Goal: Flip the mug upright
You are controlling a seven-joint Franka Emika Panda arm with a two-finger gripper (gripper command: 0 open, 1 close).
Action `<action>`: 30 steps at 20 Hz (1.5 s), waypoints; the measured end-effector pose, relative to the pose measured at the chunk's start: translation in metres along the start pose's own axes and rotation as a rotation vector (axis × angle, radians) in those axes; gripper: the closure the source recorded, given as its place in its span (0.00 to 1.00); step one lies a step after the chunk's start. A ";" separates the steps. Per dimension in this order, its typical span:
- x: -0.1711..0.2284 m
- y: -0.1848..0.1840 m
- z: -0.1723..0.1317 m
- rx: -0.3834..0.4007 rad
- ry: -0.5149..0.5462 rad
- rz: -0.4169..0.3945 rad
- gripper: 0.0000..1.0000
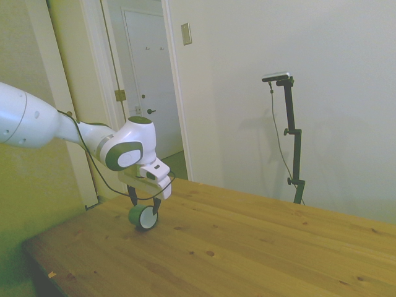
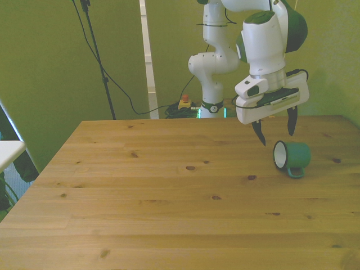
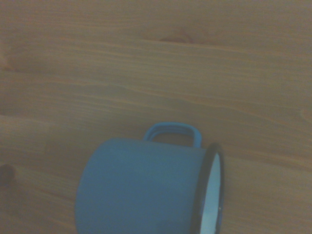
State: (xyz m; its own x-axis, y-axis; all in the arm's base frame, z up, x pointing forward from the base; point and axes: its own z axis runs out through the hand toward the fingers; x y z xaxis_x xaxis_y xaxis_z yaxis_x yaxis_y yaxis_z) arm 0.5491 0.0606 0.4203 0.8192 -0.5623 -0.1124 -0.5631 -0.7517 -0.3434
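Observation:
The teal-green mug (image 2: 292, 157) lies on its side on the wooden table (image 2: 169, 185), near the front view's right edge, white inside facing the front view's left and its loop handle toward the camera. In the side view the mug (image 1: 143, 217) rests at the table's near-left part, mouth toward the camera. The wrist view shows the mug (image 3: 146, 187) close up on its side with the handle and dark rim visible. My gripper (image 2: 276, 130) hangs just above the mug, open, its dark fingers (image 2: 259, 134) apart with nothing between them. The gripper (image 1: 144, 202) stands right over the mug.
The table's right edge in the front view lies close beyond the mug. A white object (image 2: 8, 151) juts in at the front view's left edge, off the table. A wall and a door (image 1: 148, 80) stand behind the table in the side view.

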 end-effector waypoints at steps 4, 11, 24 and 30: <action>0.010 0.008 0.012 0.113 -0.086 -0.040 0.00; 0.012 -0.008 0.043 0.120 -0.164 -0.065 0.00; 0.010 0.023 0.044 0.377 -0.206 -0.072 0.00; 0.009 0.026 0.050 0.493 -0.240 -0.077 0.00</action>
State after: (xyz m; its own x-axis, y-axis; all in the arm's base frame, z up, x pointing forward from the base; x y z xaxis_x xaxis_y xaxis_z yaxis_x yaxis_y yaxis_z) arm 0.5469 0.0532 0.3638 0.8905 -0.3739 -0.2593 -0.4300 -0.5051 -0.7483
